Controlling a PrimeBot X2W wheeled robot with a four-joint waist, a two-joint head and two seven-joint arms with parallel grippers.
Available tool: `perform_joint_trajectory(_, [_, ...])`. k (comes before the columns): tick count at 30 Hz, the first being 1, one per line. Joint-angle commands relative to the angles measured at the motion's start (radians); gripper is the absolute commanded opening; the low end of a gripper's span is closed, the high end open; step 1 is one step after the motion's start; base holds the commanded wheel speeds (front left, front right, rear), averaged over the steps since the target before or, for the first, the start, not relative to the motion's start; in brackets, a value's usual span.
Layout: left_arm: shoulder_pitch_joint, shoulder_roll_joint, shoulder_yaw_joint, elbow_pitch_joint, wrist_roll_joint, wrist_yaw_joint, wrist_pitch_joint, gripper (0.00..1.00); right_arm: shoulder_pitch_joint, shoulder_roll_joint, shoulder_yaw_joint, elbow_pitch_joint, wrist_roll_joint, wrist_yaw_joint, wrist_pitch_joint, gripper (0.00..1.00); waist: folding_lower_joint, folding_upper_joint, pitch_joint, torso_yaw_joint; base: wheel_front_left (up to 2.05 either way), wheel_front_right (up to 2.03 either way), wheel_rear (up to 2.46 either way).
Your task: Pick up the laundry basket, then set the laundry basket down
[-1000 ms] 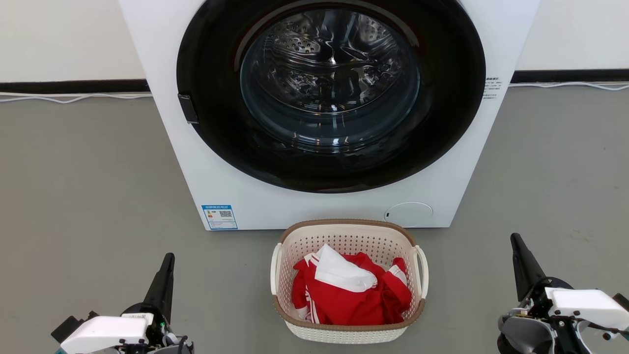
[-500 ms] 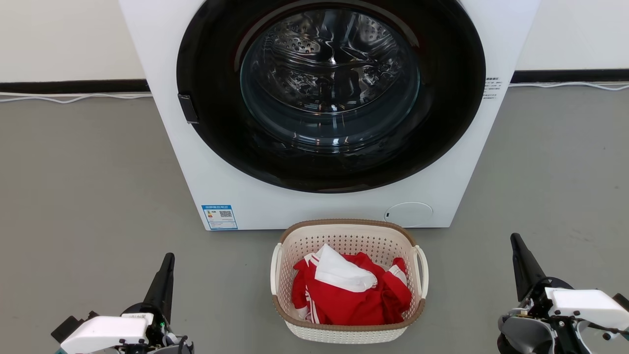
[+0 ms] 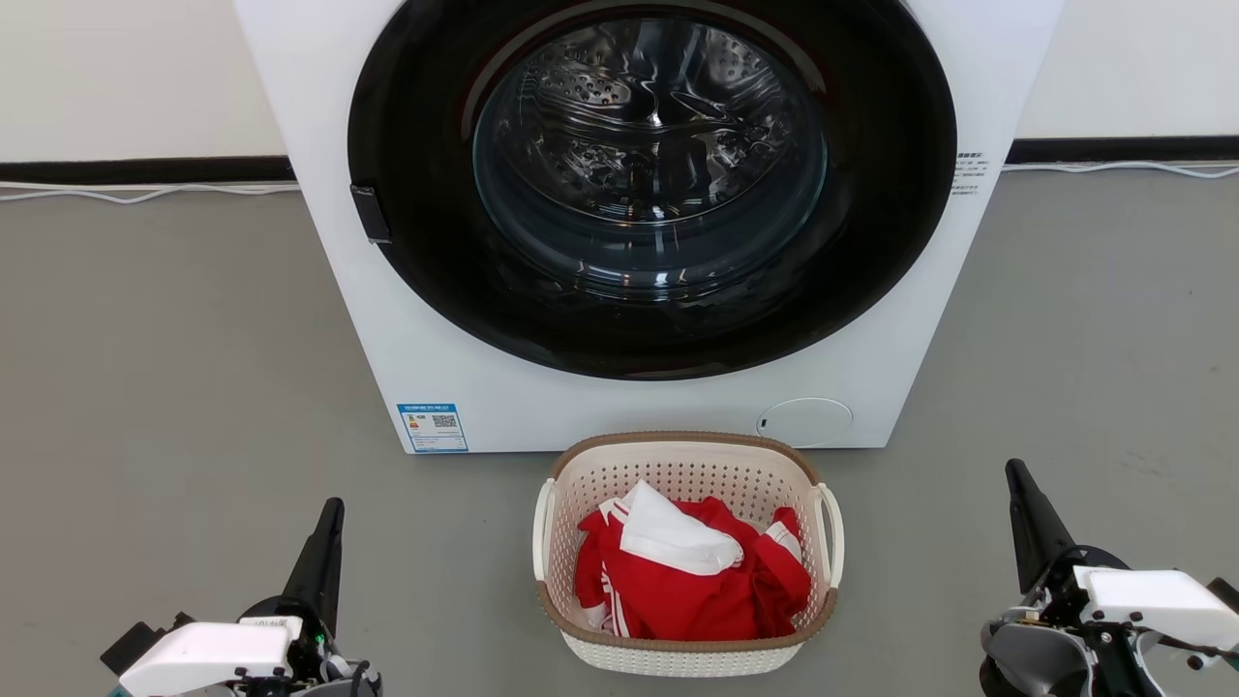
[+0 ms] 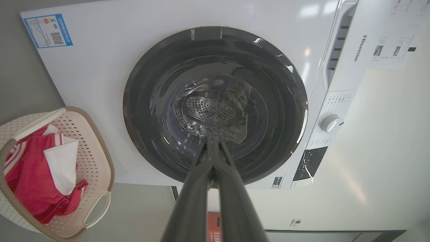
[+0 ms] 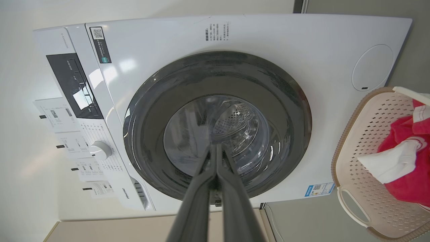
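Head view: laundry basket (image 3: 678,476) on the floor (image 3: 174,387) at six o'clock, before the washing machine (image 3: 334,145); left claw (image 3: 332,510) at seven, right claw (image 3: 1015,471) at five, both clear. Left wrist view: left claw pressed together. Right wrist view: right claw likewise. Awaiting lifting or already set down; either fits.

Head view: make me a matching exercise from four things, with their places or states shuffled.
1. cream-white perforated plastic laundry basket
2. red-and-white crumpled garment
3. left gripper, long dark fingers
4. white front-loading washing machine

A. shut, lower left
B. behind the basket
C. on the grey floor, ungripped
D. inside the basket

Pairs: 1-C, 2-D, 3-A, 4-B.
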Motion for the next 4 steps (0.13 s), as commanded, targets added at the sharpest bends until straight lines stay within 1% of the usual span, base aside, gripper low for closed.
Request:
perform_joint_trajectory(1, [-0.056, 0.013, 0.031, -0.030, -0.006, -0.007, 0.006, 0.00, -0.012, -0.003, 0.018, -0.032, 0.006, 0.007, 0.008, 0.00, 0.0000, -0.0001, 0.000, 0.000, 0.00, 0.00, 0.00])
perform_joint_trajectory(4, [-0.056, 0.013, 0.031, -0.030, -0.006, -0.007, 0.006, 0.00, -0.012, -0.003, 0.018, -0.032, 0.006, 0.007, 0.008, 0.00, 0.0000, -0.0001, 0.000, 0.000, 0.00, 0.00, 0.00])
